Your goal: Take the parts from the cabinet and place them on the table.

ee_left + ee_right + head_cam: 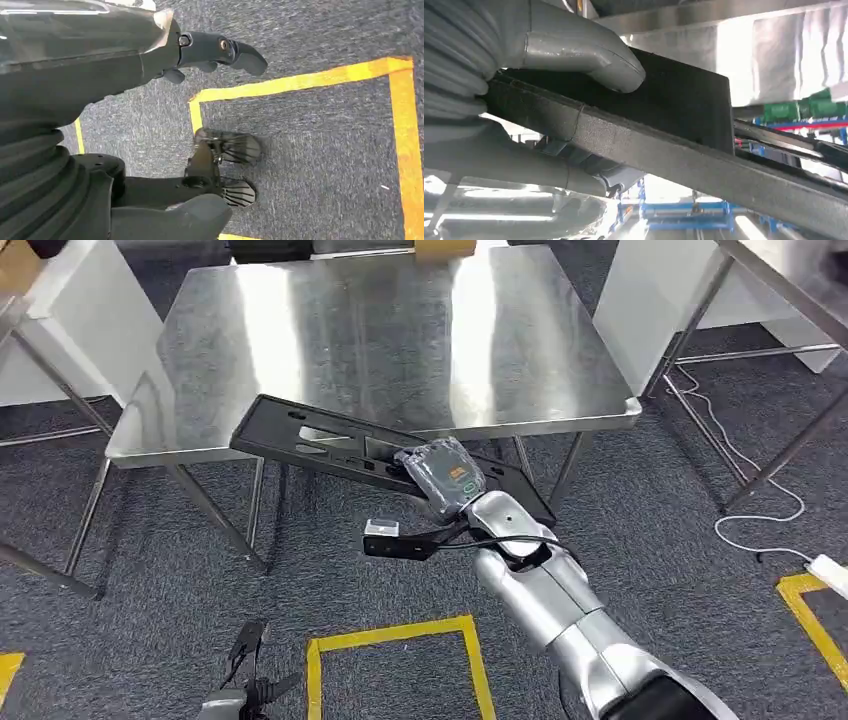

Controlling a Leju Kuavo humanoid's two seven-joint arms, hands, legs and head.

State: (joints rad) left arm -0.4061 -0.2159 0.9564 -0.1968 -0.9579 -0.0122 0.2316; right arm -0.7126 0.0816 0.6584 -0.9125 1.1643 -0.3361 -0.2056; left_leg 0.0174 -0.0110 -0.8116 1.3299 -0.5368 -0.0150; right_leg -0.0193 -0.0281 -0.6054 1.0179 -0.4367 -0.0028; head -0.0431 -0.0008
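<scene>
A long flat black plastic part [330, 445] with cut-outs hangs tilted over the near edge of the steel table [380, 340], its left end over the tabletop. My right hand [447, 475] grips it near its right end. In the right wrist view the thick grey thumb [579, 52] presses on the black part [684, 130], with the table's top surface above in the upside-down picture. My left hand [215, 50] hangs low over the carpet, fingers apart and holding nothing; its fingertips [245, 650] show at the lower left of the head view.
Yellow tape [390, 640] marks a square on the grey carpet in front of the table. A white cable [745, 480] and a power strip [830, 575] lie on the floor at the right. Other steel table legs [790, 440] stand at the right, white panels behind.
</scene>
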